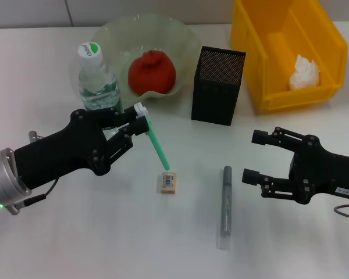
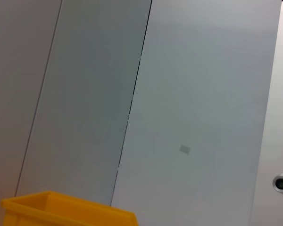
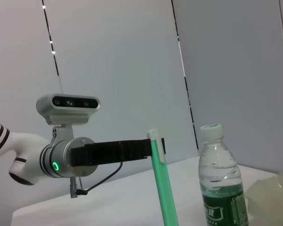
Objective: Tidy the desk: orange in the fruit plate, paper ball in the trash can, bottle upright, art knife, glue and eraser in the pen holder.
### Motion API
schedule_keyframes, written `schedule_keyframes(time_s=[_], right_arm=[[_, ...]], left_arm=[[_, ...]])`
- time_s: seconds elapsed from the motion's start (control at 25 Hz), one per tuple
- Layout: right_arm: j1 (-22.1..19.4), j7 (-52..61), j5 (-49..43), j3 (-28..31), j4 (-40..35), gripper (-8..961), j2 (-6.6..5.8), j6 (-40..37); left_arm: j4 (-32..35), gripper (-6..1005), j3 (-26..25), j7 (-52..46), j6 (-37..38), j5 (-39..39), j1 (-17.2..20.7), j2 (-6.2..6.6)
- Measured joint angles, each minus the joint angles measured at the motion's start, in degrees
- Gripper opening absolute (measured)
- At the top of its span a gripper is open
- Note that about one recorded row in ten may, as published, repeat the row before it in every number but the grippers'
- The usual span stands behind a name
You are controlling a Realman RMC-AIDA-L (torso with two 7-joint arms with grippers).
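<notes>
We see a smooth, matt white table [image 1: 75, 244]. The fruit plate [image 1: 119, 29] looks like translucent pale-green glass, and the orange [image 1: 152, 72] in it has a dull, bumpy skin. The bottle [image 1: 98, 81] is clear, glossy plastic with a white cap. The pen holder [image 1: 218, 84] has fine black metal-mesh walls. The trash can [image 1: 279, 96] is smooth, bright yellow plastic, holding the crumpled white paper ball [image 1: 304, 74]. Both grippers, left gripper [image 1: 136, 119] and right gripper [image 1: 253, 156], are matt black.
</notes>
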Motion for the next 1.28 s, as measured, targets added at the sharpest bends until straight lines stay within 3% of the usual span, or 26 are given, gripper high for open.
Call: schedule_keyframes(time_s=[0.24, 0.88, 1.28], right_arm=[[0.0, -0.1, 0.0, 0.0, 0.0, 801, 0.00, 0.0], [0.0, -0.2, 0.0, -0.4, 0.1, 800, 0.00, 0.5], [0.0, -1.0, -0.3, -0.6, 0.5, 799, 0.00, 0.6]], left_arm=[[-0.3, 190, -0.3, -1.3, 0.0, 0.0, -0.1, 0.08], [-0.3, 190, -1.8, -32.7, -0.8, -3.2, -0.9, 0.54], [-0.4, 190, -2.9, -39.3, 0.6, -3.2, -0.8, 0.45]])
